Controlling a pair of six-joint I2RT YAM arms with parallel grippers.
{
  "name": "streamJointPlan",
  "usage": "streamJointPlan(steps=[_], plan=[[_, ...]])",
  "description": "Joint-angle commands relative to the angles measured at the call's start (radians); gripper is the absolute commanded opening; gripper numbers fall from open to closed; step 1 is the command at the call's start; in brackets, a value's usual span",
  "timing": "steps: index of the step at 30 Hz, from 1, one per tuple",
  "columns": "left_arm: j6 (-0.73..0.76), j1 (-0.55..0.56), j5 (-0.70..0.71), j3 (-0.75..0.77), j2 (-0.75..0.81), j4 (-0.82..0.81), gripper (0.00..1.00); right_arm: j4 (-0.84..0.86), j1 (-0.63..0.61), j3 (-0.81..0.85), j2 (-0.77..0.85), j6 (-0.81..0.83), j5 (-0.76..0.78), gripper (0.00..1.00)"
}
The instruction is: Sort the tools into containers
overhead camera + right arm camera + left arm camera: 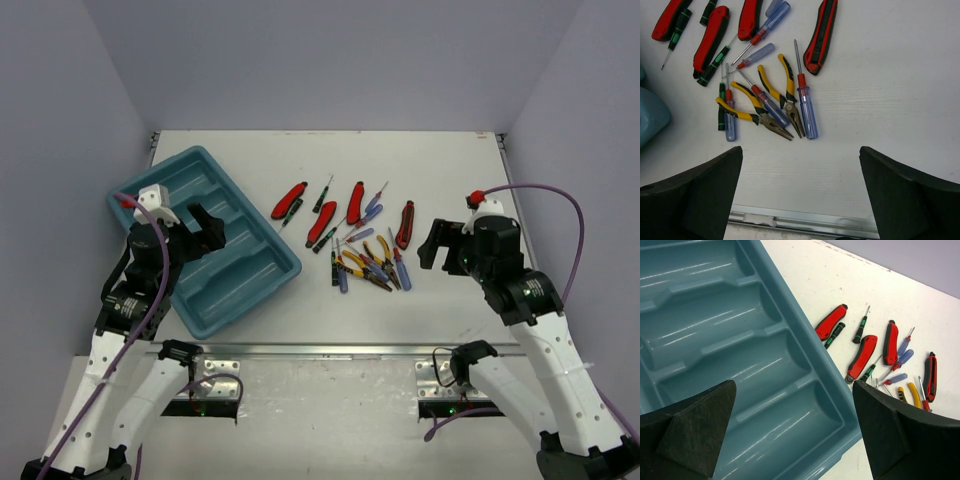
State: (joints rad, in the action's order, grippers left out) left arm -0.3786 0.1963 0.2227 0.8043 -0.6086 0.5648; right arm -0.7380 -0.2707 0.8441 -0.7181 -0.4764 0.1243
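the tray (250,268) lies askew at the left of the table (450,160), its near corner close to the front edge, and no tool shows in any of its four compartments, so the sorting looks unstarted. the left gripper (795,440) hangs right over it with jaws wide apart and holding nothing; a careless sweep out towards the tools could catch the rim and shove the tray further askew or towards that edge. the right gripper (800,195), jaws also spread and empty, hovers just beside the pile (360,245) at mid table, which is where i judge most trouble waits. the four red cutters (355,202) are the easy picks, but one of them touches a thin black-green screwdriver (712,67), so a wide bite may lift both and drop them into one compartment. the yellow pliers (775,97) lie crossed with the blue screwdrivers (807,115), shafts over handles; pulling one up would likely drag or flick its neighbours, perhaps off towards the front edge. the blue handles look round and may roll from a push. the thin screwdrivers lie low on the table, and fingers could close over one and slip.
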Motion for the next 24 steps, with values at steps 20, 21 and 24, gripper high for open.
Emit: streamJointPlan(steps=[20, 21, 24], plan=[[0.006, 0.025, -0.040, -0.004, -0.017, -0.055, 1.00, 0.191, -0.008, 0.028, -0.736, 0.139, -0.053, 0.54], [0.006, 0.026, -0.042, -0.004, -0.019, -0.055, 1.00, 0.204, -0.009, 0.024, -0.757, 0.140, -0.065, 0.53], [0.007, 0.031, -0.049, -0.005, -0.023, -0.056, 1.00, 0.251, -0.014, 0.011, -0.816, 0.137, -0.109, 0.52]])
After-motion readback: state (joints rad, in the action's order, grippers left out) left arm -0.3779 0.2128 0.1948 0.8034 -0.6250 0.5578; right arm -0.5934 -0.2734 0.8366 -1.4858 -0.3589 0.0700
